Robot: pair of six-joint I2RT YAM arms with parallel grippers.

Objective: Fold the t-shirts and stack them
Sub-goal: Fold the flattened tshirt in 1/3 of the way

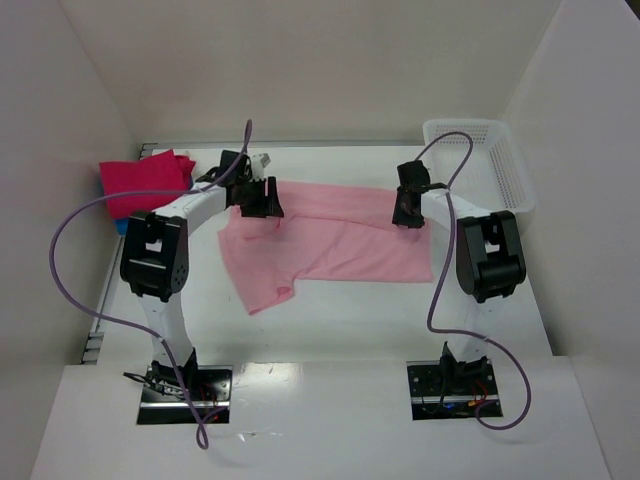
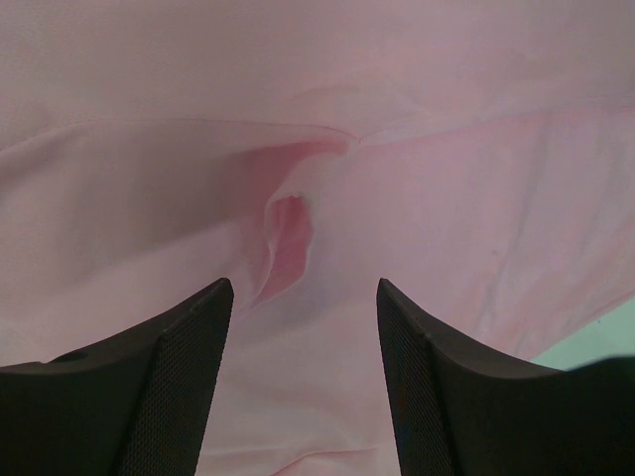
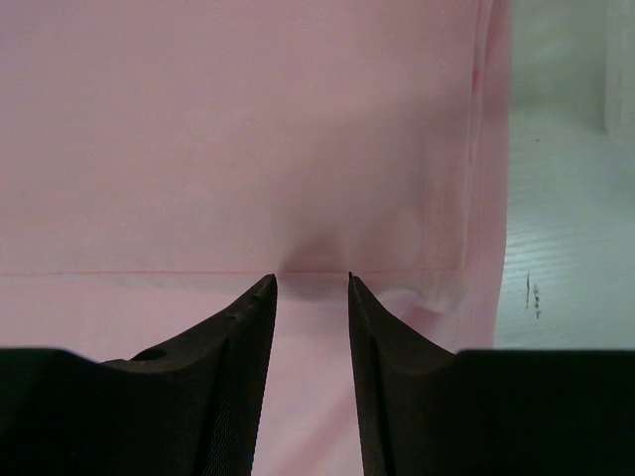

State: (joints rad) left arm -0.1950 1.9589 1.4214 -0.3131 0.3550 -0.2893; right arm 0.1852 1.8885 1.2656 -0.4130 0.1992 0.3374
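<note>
No text, label, brand or number can be read in any of the views. In the right wrist view there is only a small dark mark on the counter, just beside the hem of the light pink t-shirt. It is too small and blurred to tell if it is writing.

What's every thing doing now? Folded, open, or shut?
Light pink cloth t-shirt: partly folded.
Magenta cloth t-shirt: folded, atop the blue one.
Bright blue cloth t-shirt: underneath, mostly hidden.
White plastic mesh basket: upright.
Left gripper: jaws partly open.
Right gripper: jaws slightly open.
</note>
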